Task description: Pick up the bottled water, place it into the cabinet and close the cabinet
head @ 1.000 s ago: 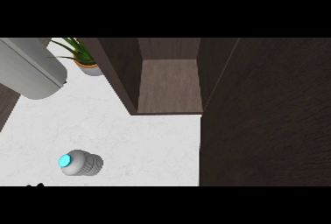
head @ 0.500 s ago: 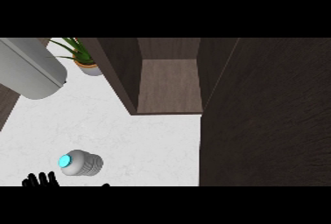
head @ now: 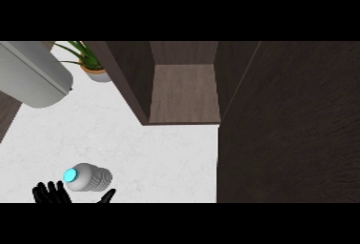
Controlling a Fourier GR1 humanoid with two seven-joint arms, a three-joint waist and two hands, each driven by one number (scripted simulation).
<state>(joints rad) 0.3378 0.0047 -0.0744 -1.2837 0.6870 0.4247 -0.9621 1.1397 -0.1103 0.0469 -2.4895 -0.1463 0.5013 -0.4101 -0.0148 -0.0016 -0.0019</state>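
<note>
Fingers of the left hand are spread apart, just below the bottled water on the white tabletop.

The bottled water stands near the lower left part of the white counter, its turquoise cap facing up. Just below it, at the lower edge, the left hand shows with straight fingers spread, apart from the bottle. The dark cabinet stands open at the counter's far side. A potted plant and a grey cylinder occupy the far left corner.
</note>
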